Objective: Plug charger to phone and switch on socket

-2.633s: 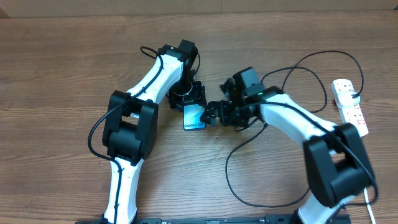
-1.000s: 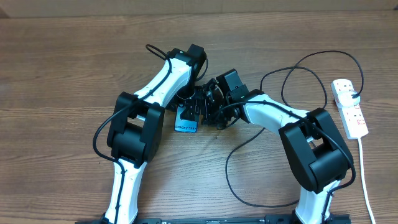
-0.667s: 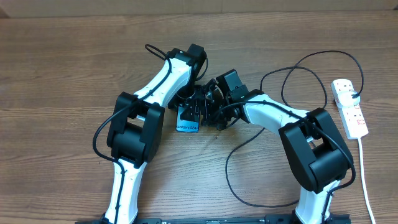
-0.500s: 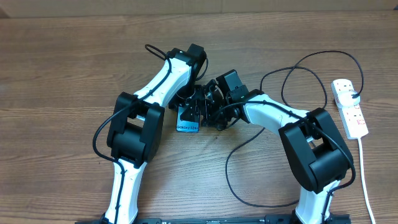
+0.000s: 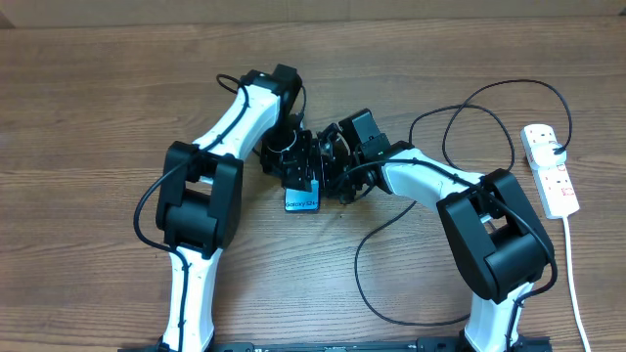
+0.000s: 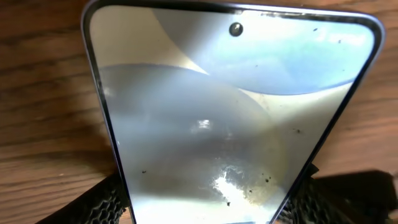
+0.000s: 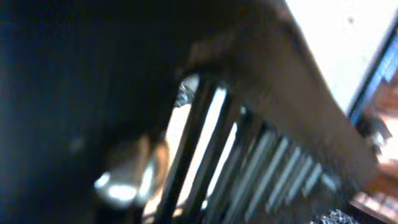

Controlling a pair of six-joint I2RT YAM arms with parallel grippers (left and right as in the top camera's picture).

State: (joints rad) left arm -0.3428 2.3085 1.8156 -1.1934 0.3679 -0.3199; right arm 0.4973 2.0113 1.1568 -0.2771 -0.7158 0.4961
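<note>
Overhead view of a wooden table [image 5: 88, 117] with two white-and-black robot arms. The left arm [image 5: 201, 200] rises from the seven o'clock edge, bends, and reaches in towards the centre. The left gripper [image 5: 299, 179] is clamped on the phone [image 5: 304, 201]. In the left wrist view its ribbed pads [image 6: 107, 202] press against the phone's two long edges. The pale blue-grey screen fills nearly the whole picture, with the camera hole at twelve o'clock.

From overhead only the phone's end with the "Galaxy" text shows, at six o'clock of the gripper, near the middle of the table. Whether it lies flat or is lifted I cannot tell.

Just beside it, at three o'clock, is the right gripper [image 5: 329, 178], its jaws spread wide. The right wrist view is too blurred to tell what is in front of them. The right arm [image 5: 494, 240] comes in from the five o'clock edge.

The charger [image 5: 357, 262], a thin black cable, loops across the table at five o'clock, passes under the right arm and curls up to the socket [image 5: 550, 168]. The socket is a white power strip at three o'clock, well apart from the phone. The cable's plug tip is hidden. A thick white cord [image 5: 575, 279] runs from the socket towards the four o'clock edge.
</note>
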